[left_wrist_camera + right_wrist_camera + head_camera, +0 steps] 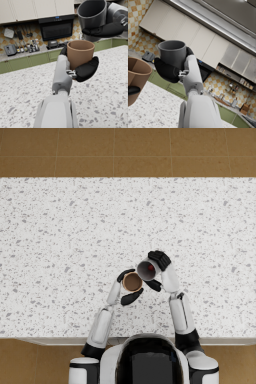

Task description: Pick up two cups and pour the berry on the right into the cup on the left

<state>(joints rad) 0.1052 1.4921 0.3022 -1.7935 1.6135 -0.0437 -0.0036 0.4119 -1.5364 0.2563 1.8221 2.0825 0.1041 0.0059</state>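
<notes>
My left hand (131, 290) grips a brown cup (132, 281), held upright above the speckled counter (60, 228). The same brown cup (80, 54) fills the middle of the left wrist view, with dark fingers (86, 70) wrapped round it. My right hand (160, 261) holds a dark grey cup (147, 270) tilted toward the brown one, its rim just to the right of and above the brown rim. A red berry (151, 268) shows inside the grey cup. In the right wrist view the grey cup (173, 53) sits in my right hand (168, 71), with the brown cup (136, 77) beside it.
The white speckled counter spreads wide on all sides of both hands, with its near edge (50, 340) by my body. Brown tiled floor (125, 150) lies beyond the far edge. Kitchen cabinets and an oven (56, 30) stand in the background.
</notes>
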